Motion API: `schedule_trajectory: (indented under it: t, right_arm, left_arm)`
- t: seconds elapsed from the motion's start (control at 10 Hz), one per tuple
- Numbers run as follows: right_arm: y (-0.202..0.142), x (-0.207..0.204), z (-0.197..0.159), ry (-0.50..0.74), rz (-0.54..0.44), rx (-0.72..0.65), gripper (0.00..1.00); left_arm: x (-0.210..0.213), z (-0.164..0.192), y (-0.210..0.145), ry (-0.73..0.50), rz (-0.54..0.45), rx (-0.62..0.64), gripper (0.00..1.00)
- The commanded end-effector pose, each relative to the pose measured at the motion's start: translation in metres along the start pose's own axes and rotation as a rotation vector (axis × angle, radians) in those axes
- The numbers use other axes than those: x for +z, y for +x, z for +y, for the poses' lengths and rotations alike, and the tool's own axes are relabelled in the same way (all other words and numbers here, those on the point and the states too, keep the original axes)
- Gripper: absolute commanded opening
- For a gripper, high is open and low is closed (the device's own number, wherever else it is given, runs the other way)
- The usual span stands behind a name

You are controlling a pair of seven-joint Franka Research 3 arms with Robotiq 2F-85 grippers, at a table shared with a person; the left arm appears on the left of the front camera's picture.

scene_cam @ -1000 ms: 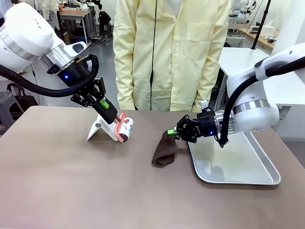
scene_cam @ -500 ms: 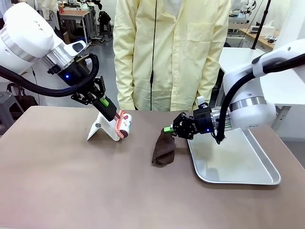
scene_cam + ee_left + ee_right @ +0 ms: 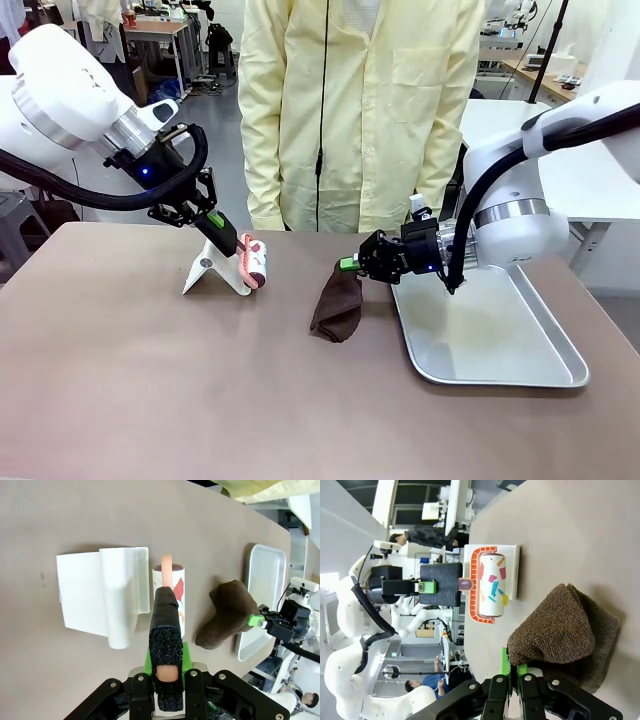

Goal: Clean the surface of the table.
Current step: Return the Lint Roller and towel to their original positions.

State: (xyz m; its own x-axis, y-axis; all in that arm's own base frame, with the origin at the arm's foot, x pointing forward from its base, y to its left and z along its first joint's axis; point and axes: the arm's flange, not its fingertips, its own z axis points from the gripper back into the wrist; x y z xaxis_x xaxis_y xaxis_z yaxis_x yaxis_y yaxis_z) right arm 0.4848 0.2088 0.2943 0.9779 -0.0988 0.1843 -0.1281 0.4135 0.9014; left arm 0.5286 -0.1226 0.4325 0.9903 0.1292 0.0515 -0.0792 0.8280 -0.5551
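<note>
- Right gripper (image 3: pixel 348 265), clamped on a brown cloth (image 3: pixel 337 305), should press it flat to wipe the table (image 3: pixel 150 400) mid-top.
- Left gripper (image 3: pixel 228 236) grips a lint roller (image 3: pixel 256 262) near the far edge.

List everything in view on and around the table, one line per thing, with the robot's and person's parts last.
table: one, taupe, under everything else.
tray: one, silver, on the table at the robot's right side.
cloth: one, brown, hanging from the right pincer, its lower end on the table left of the tray.
lint roller: one, pink handle and frame, white roll with coloured patches, held by the left pincer.
roller stand: one, white, on the table at the roller's side.
left pincer: one, black with green pads, shut on the roller's handle.
right pincer: one, black with green pads, shut on the cloth's top.
person: one, pale yellow coat, standing at the far edge.
</note>
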Motion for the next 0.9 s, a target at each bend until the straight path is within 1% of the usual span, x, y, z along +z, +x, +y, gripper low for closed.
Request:
schedule_trajectory:
  t: [0.0,0.3,0.6,0.8]
  right_arm:
    - [0.004,-0.011,-0.007,-0.001,-0.022,0.008,0.05]
    - [0.004,-0.008,-0.016,0.018,-0.005,-0.023,0.05]
    - [0.004,-0.008,-0.023,0.03,0.003,-0.045,0.05]
    - [0.004,-0.008,-0.027,0.041,0.009,-0.057,0.05]
  left_arm:
    - [-0.002,-0.003,0.007,0.027,-0.015,0.006,0.22]
    - [-0.003,0.002,0.021,0.039,-0.028,-0.023,0.22]
    - [-0.01,0.009,0.03,0.083,-0.016,-0.003,0.22]
    - [-0.004,0.019,0.031,0.067,-0.019,0.01,0.22]
